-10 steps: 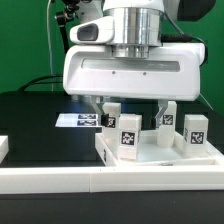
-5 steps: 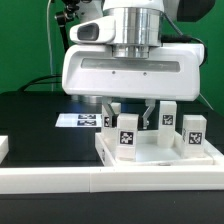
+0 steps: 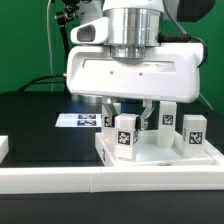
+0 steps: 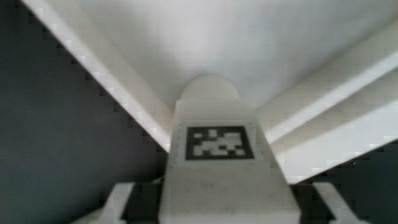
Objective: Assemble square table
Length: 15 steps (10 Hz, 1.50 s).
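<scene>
- The square tabletop (image 3: 160,152) lies flat on the dark table (image 3: 40,120), just behind the long white rail (image 3: 110,180) that runs along the near edge; its raised rim makes it a shallow tray.
- Inside that rim several white tagged legs stand upright. One leg (image 3: 125,135) stands near the tabletop's front corner on the exterior view's left, its black-white tag facing the camera.
- A second leg (image 3: 195,130) stands at the tabletop's far end on the exterior view's right, also tag forward.
- A third leg (image 3: 167,117) stands toward the back of the tabletop, clear of the arm's finger.
- A fourth leg (image 3: 109,117) shows at the back, at the tabletop's end on the exterior view's left, only partly visible.
- The gripper (image 3: 130,112) hangs straight over the tabletop, its wide white body filling the space above the legs. Its two fingers reach down on either side of the front leg and press against its sides, so the pincer is pinching that leg.
- In the wrist view the same leg (image 4: 222,130) sits between the finger pads (image 4: 134,205), tag toward the camera, with the tabletop's (image 4: 338,95) rim and ridges running beyond it.
- The marker board (image 3: 78,119) lies flat on the dark table behind the tabletop, toward the exterior view's left.
</scene>
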Available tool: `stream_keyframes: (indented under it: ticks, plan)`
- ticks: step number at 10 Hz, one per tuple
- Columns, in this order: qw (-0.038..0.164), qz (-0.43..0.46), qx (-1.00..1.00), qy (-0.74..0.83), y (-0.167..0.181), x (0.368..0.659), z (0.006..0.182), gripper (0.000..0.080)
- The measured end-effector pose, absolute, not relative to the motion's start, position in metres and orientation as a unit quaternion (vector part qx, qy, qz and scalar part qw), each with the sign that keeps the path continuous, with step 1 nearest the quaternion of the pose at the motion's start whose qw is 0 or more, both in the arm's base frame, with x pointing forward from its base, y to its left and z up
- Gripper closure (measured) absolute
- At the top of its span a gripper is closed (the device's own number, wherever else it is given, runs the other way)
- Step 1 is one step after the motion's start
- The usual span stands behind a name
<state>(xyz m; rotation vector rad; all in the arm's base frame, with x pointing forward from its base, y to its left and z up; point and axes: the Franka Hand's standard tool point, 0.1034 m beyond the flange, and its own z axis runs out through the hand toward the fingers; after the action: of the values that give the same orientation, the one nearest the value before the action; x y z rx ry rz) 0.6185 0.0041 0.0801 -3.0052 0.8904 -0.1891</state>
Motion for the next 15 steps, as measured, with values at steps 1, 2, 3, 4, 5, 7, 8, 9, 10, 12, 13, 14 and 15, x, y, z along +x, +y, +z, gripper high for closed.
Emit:
stream_keyframes:
  ticks: [1, 2, 3, 4, 5, 7, 8, 9, 10, 12, 13, 14, 15]
  plan:
    - [0.003, -0.06, -0.944, 0.323, 0.005, 0.618, 0.08, 0.0509]
    - [0.006, -0.062, -0.928, 0.368, 0.006, 0.616, 0.079, 0.0509]
    - [0.014, -0.063, -0.903, 0.425, 0.006, 0.616, 0.079, 0.0509]
    - [0.022, -0.066, -0.877, 0.476, 0.005, 0.615, 0.079, 0.0509]
    - [0.026, -0.065, -0.847, 0.528, 0.005, 0.615, 0.079, 0.0509]
    - [0.033, -0.062, -0.791, 0.608, 0.005, 0.615, 0.079, 0.0509]
    - [0.035, -0.061, -0.769, 0.635, 0.006, 0.615, 0.079, 0.0509]
    - [0.04, -0.057, -0.724, 0.687, 0.008, 0.615, 0.079, 0.0509]
    - [0.043, -0.052, -0.677, 0.733, 0.012, 0.614, 0.078, 0.0509]
    - [0.045, -0.042, -0.607, 0.792, 0.016, 0.613, 0.078, 0.0509]
    - [0.047, -0.043, -0.585, 0.808, 0.016, 0.614, 0.078, 0.0509]
    - [0.049, -0.044, -0.58, 0.812, 0.016, 0.614, 0.078, 0.0509]
    - [0.052, -0.042, -0.563, 0.823, 0.016, 0.615, 0.078, 0.0509]
